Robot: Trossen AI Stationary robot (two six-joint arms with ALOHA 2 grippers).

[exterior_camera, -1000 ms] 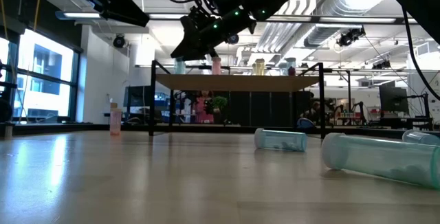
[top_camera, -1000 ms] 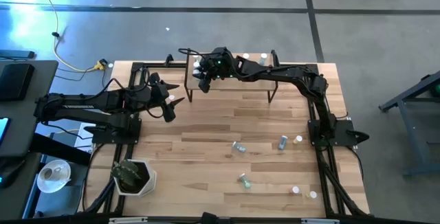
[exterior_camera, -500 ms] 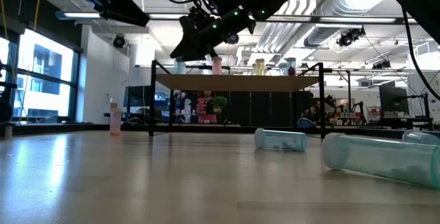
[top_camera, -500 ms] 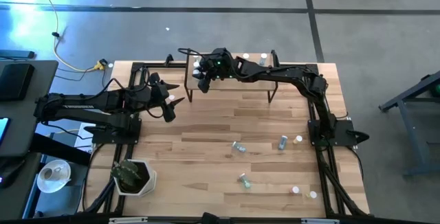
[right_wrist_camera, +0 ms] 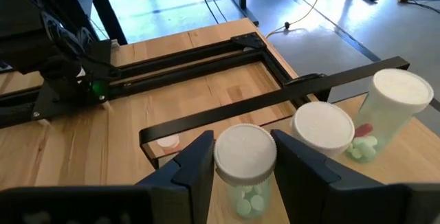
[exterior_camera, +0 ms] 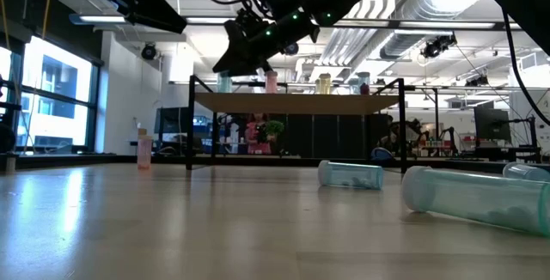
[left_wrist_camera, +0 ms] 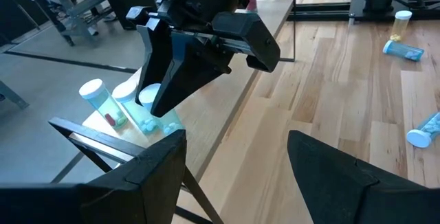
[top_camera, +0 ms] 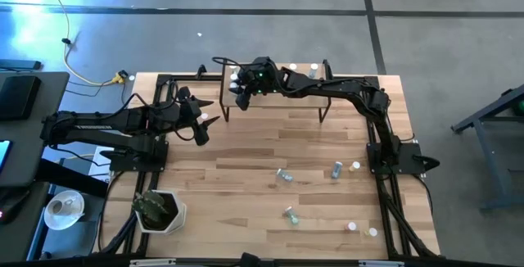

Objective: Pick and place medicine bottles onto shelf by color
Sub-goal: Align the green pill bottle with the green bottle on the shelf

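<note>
The right gripper is over the left end of the shelf, and its two fingers stand on both sides of a green bottle that sits upright on the board. There looks to be a thin gap between the fingers and the white cap, so I think the bottle has just been set down and let go (I cannot be sure the fingers are fully off it). Two more green bottles stand just beside it, near the black rail at the shelf's end. So the step in hand looks like putting a green bottle with the other green ones. The next move calls for lifting straight up, because a sideways pull could knock the bottle next door or push one off the edge. The left gripper waits over the table near the shelf's left end, with its fingers wide and nothing in them. More bottles lie on their sides on the table, well apart from the shelf, and some stand near the right edge. The middle of the table has lots of open room for moving. A potted plant sits at the left front corner.
</note>
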